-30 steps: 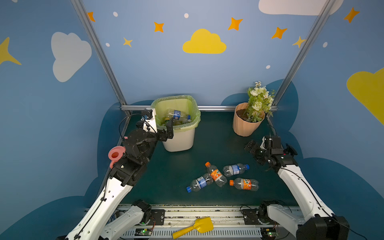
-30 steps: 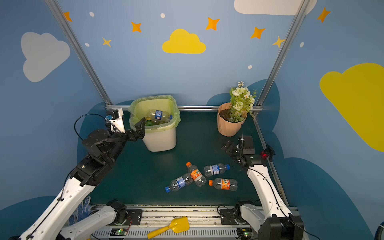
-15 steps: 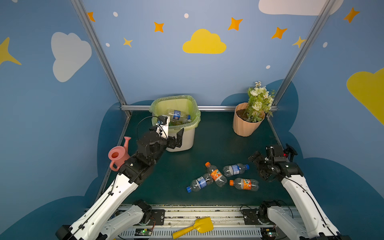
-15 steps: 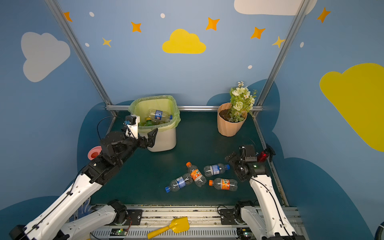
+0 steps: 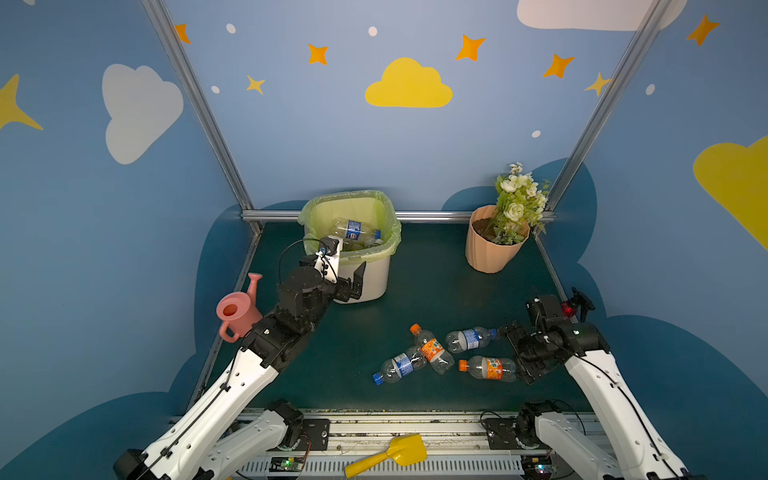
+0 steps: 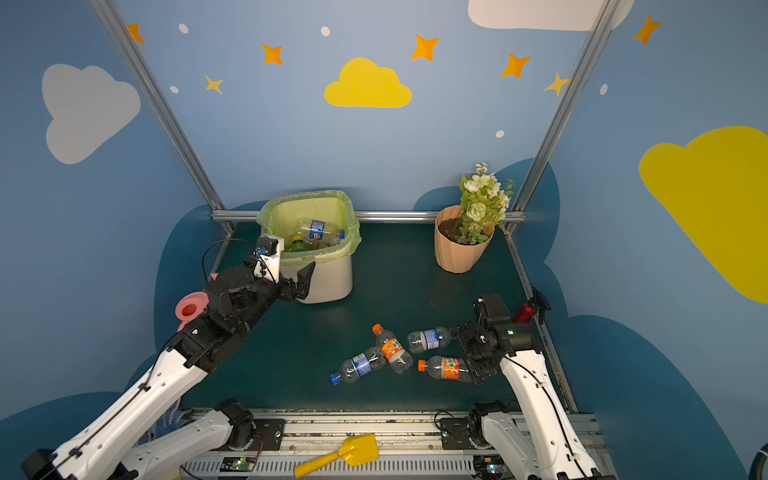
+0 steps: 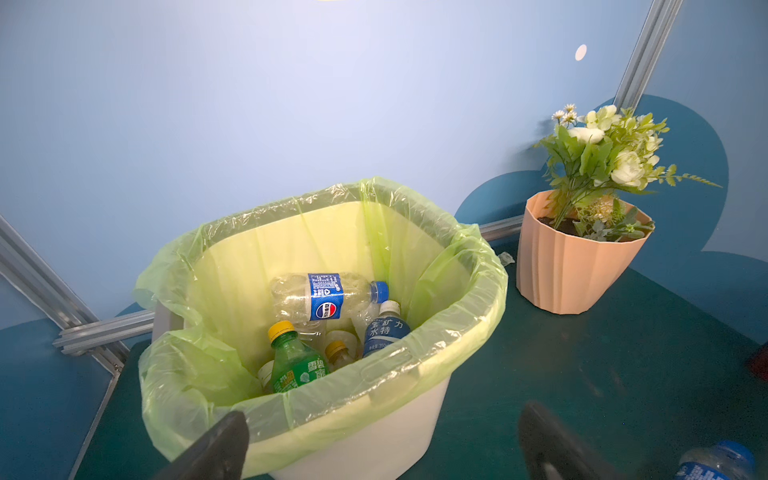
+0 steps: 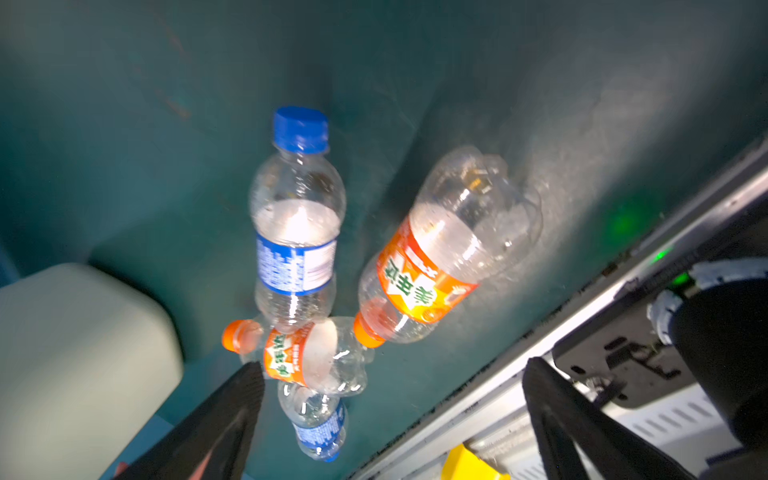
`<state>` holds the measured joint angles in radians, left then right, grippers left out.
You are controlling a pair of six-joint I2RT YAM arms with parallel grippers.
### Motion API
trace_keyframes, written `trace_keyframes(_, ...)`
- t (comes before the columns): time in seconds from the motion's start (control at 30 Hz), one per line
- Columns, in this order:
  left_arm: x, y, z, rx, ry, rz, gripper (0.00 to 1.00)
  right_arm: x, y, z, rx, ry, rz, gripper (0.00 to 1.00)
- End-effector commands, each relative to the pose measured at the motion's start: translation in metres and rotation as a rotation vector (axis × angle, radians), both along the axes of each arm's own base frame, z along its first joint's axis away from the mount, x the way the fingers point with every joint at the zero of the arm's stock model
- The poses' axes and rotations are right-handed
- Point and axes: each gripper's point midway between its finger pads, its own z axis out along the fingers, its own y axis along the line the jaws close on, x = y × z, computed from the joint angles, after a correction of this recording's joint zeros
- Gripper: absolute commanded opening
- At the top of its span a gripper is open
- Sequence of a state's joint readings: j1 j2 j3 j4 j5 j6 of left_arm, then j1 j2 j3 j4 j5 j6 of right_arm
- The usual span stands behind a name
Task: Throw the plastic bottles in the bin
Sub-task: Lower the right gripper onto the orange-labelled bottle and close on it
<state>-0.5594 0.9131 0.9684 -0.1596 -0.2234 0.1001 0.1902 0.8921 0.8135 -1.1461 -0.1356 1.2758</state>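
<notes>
The bin, off-white with a light-green liner, stands on the dark green worktop. Several bottles already lie inside it. The left wrist view shows a clear bottle with a blue label on top of the pile and a green bottle with a yellow cap below it.

Four more bottles lie on their sides well apart from the bin, in front of it and off to its right. In a top view, a blue-labelled bottle rests against an orange-labelled bottle, whose cap points toward the bin. Farther from the bin are a second blue bottle and a second orange bottle.

The left tool hangs just in front of the bin's front wall, its jaws spread wide and empty. The right tool is beyond the bottles from the bin, also wide open and holding nothing. It sits close to the second orange bottle's base, but contact cannot be told.

A peach flower pot stands to the bin's right, and a pink watering can is on the bin's left.
</notes>
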Motion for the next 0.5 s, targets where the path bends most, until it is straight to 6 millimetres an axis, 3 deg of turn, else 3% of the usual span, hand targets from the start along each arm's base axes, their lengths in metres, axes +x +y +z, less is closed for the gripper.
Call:
trace_keyframes(0.0,-0.001,0.005,0.009,0.006,-0.038,0.02,1.0,-0.019,0.006,-0.014,0.009,0.112,-0.038,0.96)
trace_keyframes(0.23,0.0,0.007,0.008,0.025,-0.039,0.029,1.0,-0.028,0.015,-0.04,0.04,0.162,-0.072,0.94)
trace_keyframes(0.47,0.001,0.007,0.006,0.041,-0.029,0.032,1.0,-0.029,0.009,-0.067,-0.006,0.198,-0.075,0.92)
